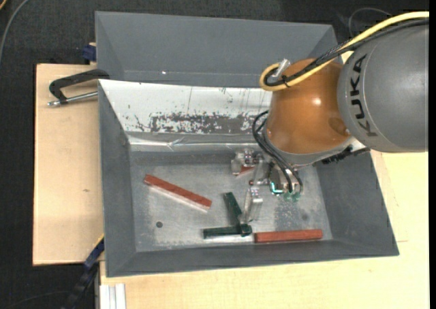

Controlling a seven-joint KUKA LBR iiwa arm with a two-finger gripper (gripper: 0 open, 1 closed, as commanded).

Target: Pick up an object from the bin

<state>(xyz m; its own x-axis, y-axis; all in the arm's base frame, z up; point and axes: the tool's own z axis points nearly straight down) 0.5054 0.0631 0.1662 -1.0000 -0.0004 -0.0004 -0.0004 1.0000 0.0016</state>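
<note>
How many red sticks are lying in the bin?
2. One red stick lies slanted in the left of the bin; the other red stick lies along the front wall, right of the dark green pieces. The robot arm may hide more.

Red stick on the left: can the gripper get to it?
Probably yes. The red stick lies alone on the bin floor with nothing on it, and the gripper hangs over the bin to its right.
</note>
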